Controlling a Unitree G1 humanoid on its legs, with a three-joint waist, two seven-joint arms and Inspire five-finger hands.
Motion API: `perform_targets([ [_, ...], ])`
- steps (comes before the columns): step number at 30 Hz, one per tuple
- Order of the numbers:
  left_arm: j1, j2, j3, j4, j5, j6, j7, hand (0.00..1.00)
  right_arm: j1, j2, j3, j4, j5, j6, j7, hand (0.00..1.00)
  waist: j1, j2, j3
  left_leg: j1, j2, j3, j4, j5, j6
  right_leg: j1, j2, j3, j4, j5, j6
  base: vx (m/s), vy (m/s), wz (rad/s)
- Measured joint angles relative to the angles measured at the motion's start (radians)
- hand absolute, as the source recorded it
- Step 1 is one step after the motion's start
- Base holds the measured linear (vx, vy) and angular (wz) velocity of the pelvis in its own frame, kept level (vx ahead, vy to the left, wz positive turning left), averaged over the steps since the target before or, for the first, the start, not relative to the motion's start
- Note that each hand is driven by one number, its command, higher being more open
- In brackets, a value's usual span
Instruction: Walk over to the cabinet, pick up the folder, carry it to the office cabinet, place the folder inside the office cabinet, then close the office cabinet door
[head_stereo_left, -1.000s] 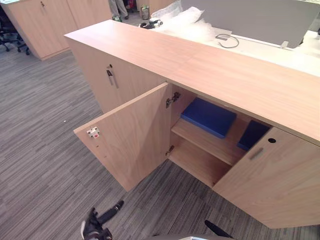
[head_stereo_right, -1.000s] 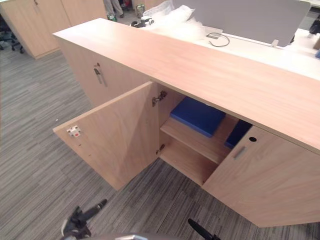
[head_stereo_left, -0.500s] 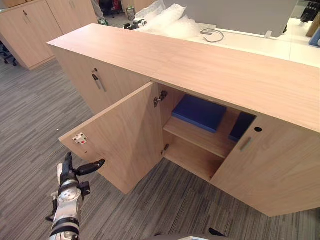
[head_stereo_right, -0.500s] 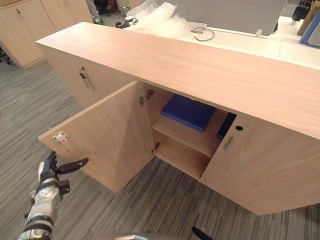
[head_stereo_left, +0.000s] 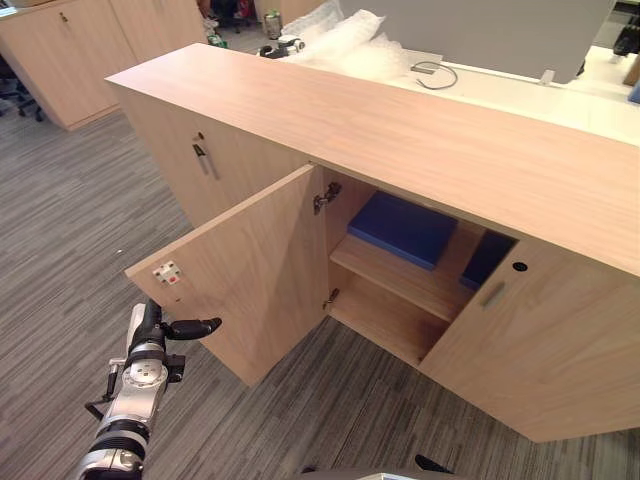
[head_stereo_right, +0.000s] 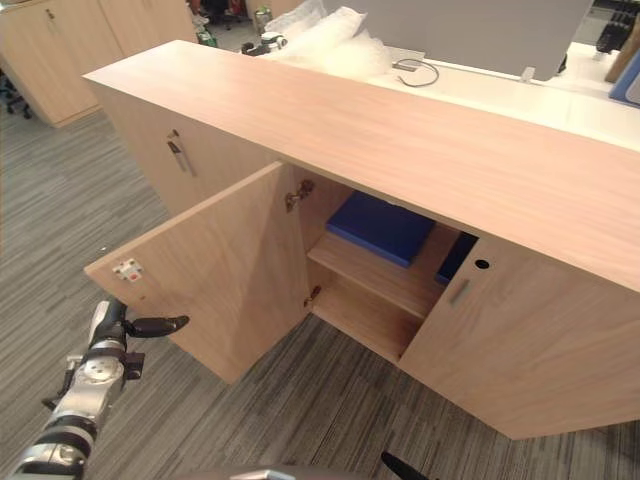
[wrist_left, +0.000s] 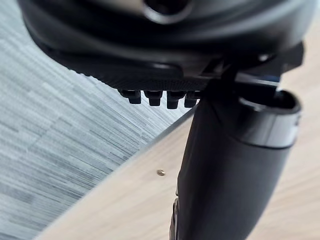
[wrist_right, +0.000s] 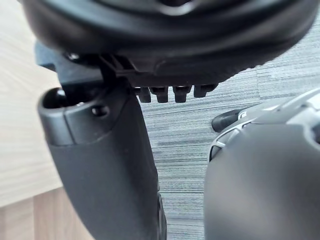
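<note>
While I am looking down over the office cabinet, the blue folder is lying flat on the upper shelf inside it, so I am judging the placing as done and the door as the job remaining. A second blue item is sitting just beside the folder, partly hidden behind the cabinet's right door.

The cabinet's left door is standing wide open, hanging from its hinges. My left hand is hovering near that door's free edge, near the top, fingers straight and thumb spread toward the wood, holding nothing. In the left wrist view the panel is sitting very close past the thumb; I cannot tell whether it is touching. My right hand is open and empty; which way it is pointing I cannot tell.

I am expecting the door to behave as a stiff, smooth board, swinging lightly. I am planning a flat push on its outer face near the free edge, farthest from the hinges, rather than any pinch.
</note>
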Motion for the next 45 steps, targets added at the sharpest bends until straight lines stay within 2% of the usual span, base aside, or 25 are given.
perform_targets([
  [2,0.005,0.107,-0.196,-0.07,0.148,0.01,-0.012,1.0,0.0,-0.014,0.01,0.001,-0.002,-0.003,0.011,1.0,0.009,0.009,-0.007,-0.026,0.0,-0.02,0.0,0.015,0.006,-0.02,-0.001,-0.002,0.012,0.007,0.012,-0.06,-0.001,0.33],
  [3,0.009,0.133,-0.248,-0.1,0.198,0.014,-0.014,1.0,0.001,-0.016,0.02,0.003,-0.002,-0.004,0.011,1.0,0.013,0.012,-0.008,-0.031,-0.001,-0.031,0.0,0.018,0.008,-0.023,-0.001,-0.002,0.013,0.011,0.019,-0.07,0.02,0.33],
  [5,0.043,0.257,-0.491,-0.293,0.462,0.013,-0.042,1.0,0.0,-0.035,0.061,0.02,-0.009,-0.011,0.013,1.0,0.02,0.023,-0.012,-0.031,-0.006,-0.048,0.0,0.026,0.019,-0.021,-0.007,-0.001,0.026,0.021,0.035,-0.07,0.053,0.24],
  [6,0.05,0.286,-0.565,-0.373,0.524,0.002,-0.067,1.0,0.0,-0.04,0.081,0.021,-0.01,-0.018,0.014,1.0,0.019,0.025,-0.013,-0.03,-0.008,-0.049,0.0,0.028,0.022,-0.022,-0.009,-0.001,0.028,0.025,0.041,-0.07,0.058,0.08],
  [7,0.052,0.29,-0.581,-0.397,0.543,-0.006,-0.071,1.0,-0.001,-0.041,0.088,0.021,-0.01,-0.021,0.014,1.0,0.018,0.025,-0.013,-0.03,-0.009,-0.048,0.0,0.029,0.024,-0.022,-0.01,-0.001,0.028,0.026,0.043,-0.07,0.053,-0.05],
  [8,0.062,0.293,-0.639,-0.467,0.617,-0.063,-0.069,1.0,-0.004,-0.045,0.116,0.021,-0.01,-0.035,0.013,1.0,0.012,0.025,-0.013,-0.03,-0.016,-0.044,0.0,0.032,0.029,-0.023,-0.016,0.0,0.027,0.028,0.045,-0.09,0.066,-0.14],
  [9,0.064,0.27,-0.689,-0.525,0.68,-0.123,-0.062,1.0,-0.009,-0.05,0.13,0.021,-0.012,-0.043,0.01,1.0,0.002,0.023,-0.013,-0.03,-0.022,-0.035,0.0,0.034,0.032,-0.026,-0.024,0.0,0.025,0.027,0.046,-0.1,0.065,-0.21],
  [12,0.056,0.148,-0.762,-0.613,0.736,-0.193,-0.03,1.0,-0.019,-0.054,0.156,0.02,-0.038,-0.052,0.002,1.0,-0.031,0.017,-0.011,-0.03,-0.041,-0.016,0.0,0.037,0.037,-0.028,-0.042,0.002,0.013,0.018,0.048,-0.11,0.046,-0.26],
  [14,0.027,0.082,-0.827,-0.687,0.754,-0.278,-0.028,1.0,-0.021,-0.051,0.175,0.021,-0.041,-0.05,-0.015,1.0,-0.042,0.009,-0.007,-0.031,-0.054,-0.002,-0.006,0.034,0.035,-0.031,-0.053,0.003,0.009,-0.004,0.047,-0.11,0.005,-0.27],
  [16,0.002,-0.017,-0.933,-0.742,0.759,-0.385,-0.027,1.0,-0.017,-0.05,0.196,0.022,-0.04,-0.048,-0.036,1.0,-0.074,0.008,-0.006,-0.031,-0.064,0.001,-0.007,0.035,0.035,-0.036,-0.065,0.005,0.011,-0.037,0.052,-0.11,-0.023,-0.16],
  [19,0.003,-0.133,-0.997,-0.725,0.798,-0.42,-0.027,1.0,-0.007,-0.056,0.202,0.022,-0.04,-0.047,-0.053,1.0,-0.082,0.018,-0.012,-0.029,-0.056,-0.004,-0.007,0.041,0.037,-0.037,-0.058,0.014,0.007,-0.037,0.052,-0.07,-0.039,-0.08],
  [24,-0.007,-0.253,-1.003,-0.529,0.796,-0.397,-0.016,1.0,-0.007,-0.052,0.241,0.02,-0.04,-0.049,-0.072,1.0,-0.084,0.001,-0.021,-0.031,-0.036,-0.004,-0.007,0.055,0.051,-0.036,-0.037,0.019,0.001,-0.036,0.05,-0.01,-0.056,-0.03],
  [27,0.043,-0.3,-0.87,-0.375,0.739,-0.372,-0.026,1.0,-0.012,-0.037,0.241,0.019,-0.04,-0.051,-0.075,1.0,-0.085,-0.022,-0.029,-0.054,-0.017,0.031,0.032,0.036,0.05,-0.057,-0.02,0.055,-0.002,-0.03,0.04,0.03,-0.038,-0.33],
  [28,0.078,-0.337,-0.773,-0.328,0.65,-0.321,-0.06,1.0,-0.02,-0.032,0.24,0.019,-0.04,-0.05,-0.077,1.0,-0.086,-0.034,-0.021,-0.102,0.007,0.049,0.137,-0.016,0.047,-0.065,-0.014,0.075,-0.002,-0.02,0.032,0.0,-0.081,-0.48],
  [29,0.12,-0.376,-0.653,-0.289,0.512,-0.267,-0.086,1.0,-0.025,-0.03,0.238,0.017,-0.039,-0.049,-0.077,1.0,-0.086,-0.037,-0.008,-0.152,0.052,0.057,0.283,-0.088,0.04,-0.062,0.004,0.104,-0.003,-0.01,0.028,0.0,-0.091,-0.62],
  [30,0.143,-0.394,-0.584,-0.272,0.442,-0.242,-0.092,1.0,-0.024,-0.03,0.235,0.016,-0.039,-0.048,-0.077,1.0,-0.082,-0.034,-0.003,-0.179,0.084,0.059,0.369,-0.125,0.035,-0.061,0.019,0.125,-0.004,-0.006,0.023,0.01,-0.085,-0.9],
  [32,0.176,-0.439,-0.37,-0.206,0.114,-0.168,-0.09,1.0,-0.018,-0.034,0.231,0.001,-0.039,-0.041,-0.081,1.0,-0.045,-0.02,0.013,-0.267,0.176,0.021,0.619,-0.19,0.02,-0.068,0.071,0.215,-0.002,-0.008,0.008,0.04,-0.059,-1.09],
  [33,0.178,-0.44,-0.331,-0.196,0.009,-0.152,-0.091,1.0,-0.018,-0.035,0.23,-0.001,-0.039,-0.038,-0.08,1.0,-0.045,-0.015,0.019,-0.281,0.177,-0.01,0.648,-0.191,0.019,-0.074,0.076,0.23,0.002,-0.006,0.005,0.02,-0.013,-0.82],
  [35,0.185,-0.435,-0.217,-0.162,-0.226,-0.129,-0.09,1.0,-0.017,-0.045,0.217,-0.002,-0.039,-0.035,-0.077,1.0,-0.044,0.01,0.037,-0.296,0.156,-0.153,0.661,-0.197,0.008,-0.104,0.09,0.279,0.013,-0.001,-0.002,-0.03,0.034,-0.63],
  [36,0.194,-0.435,-0.18,-0.153,-0.285,-0.122,-0.091,1.0,-0.017,-0.053,0.21,0.001,-0.04,-0.031,-0.077,1.0,-0.043,0.021,0.041,-0.296,0.143,-0.216,0.646,-0.205,-0.005,-0.119,0.096,0.298,0.017,0.003,-0.004,-0.06,0.066,-0.69],
  [38,0.245,-0.438,-0.087,-0.133,-0.403,-0.12,-0.104,1.0,-0.014,-0.06,0.191,-0.003,-0.041,-0.021,-0.07,1.0,-0.039,0.039,0.034,-0.265,0.122,-0.357,0.569,-0.237,-0.059,-0.16,0.11,0.354,0.031,0.013,-0.001,-0.02,0.082,-0.7],
  [40,0.258,-0.443,-0.041,-0.091,-0.426,-0.119,-0.13,1.0,-0.01,-0.054,0.195,-0.019,-0.044,-0.018,-0.067,1.0,-0.037,0.035,0.036,-0.225,0.123,-0.351,0.514,-0.245,-0.072,-0.165,0.112,0.381,0.042,0.015,0.003,-0.01,0.073,-0.51],
  [42,0.261,-0.474,0.058,0.04,-0.426,-0.115,-0.151,1.0,0.0,-0.036,0.201,-0.041,-0.051,-0.018,-0.055,1.0,-0.017,0.007,0.025,-0.19,0.122,-0.301,0.472,-0.244,-0.071,-0.171,0.099,0.426,0.042,0.025,0.011,-0.06,0.111,-0.6],
  [43,0.262,-0.482,0.083,0.079,-0.425,-0.114,-0.149,1.0,0.004,-0.031,0.202,-0.043,-0.049,-0.018,-0.053,1.0,-0.013,0.005,0.018,-0.182,0.12,-0.289,0.456,-0.24,-0.069,-0.173,0.094,0.437,0.038,0.028,0.014,-0.05,0.097,-0.54],
  [45,0.264,-0.495,0.145,0.192,-0.421,-0.106,-0.143,1.0,0.02,-0.02,0.204,-0.049,-0.046,-0.02,-0.048,1.0,-0.013,-0.022,-0.015,-0.152,0.104,-0.271,0.384,-0.217,-0.074,-0.178,0.071,0.45,0.019,0.034,0.019,-0.01,0.052,-0.21],
])
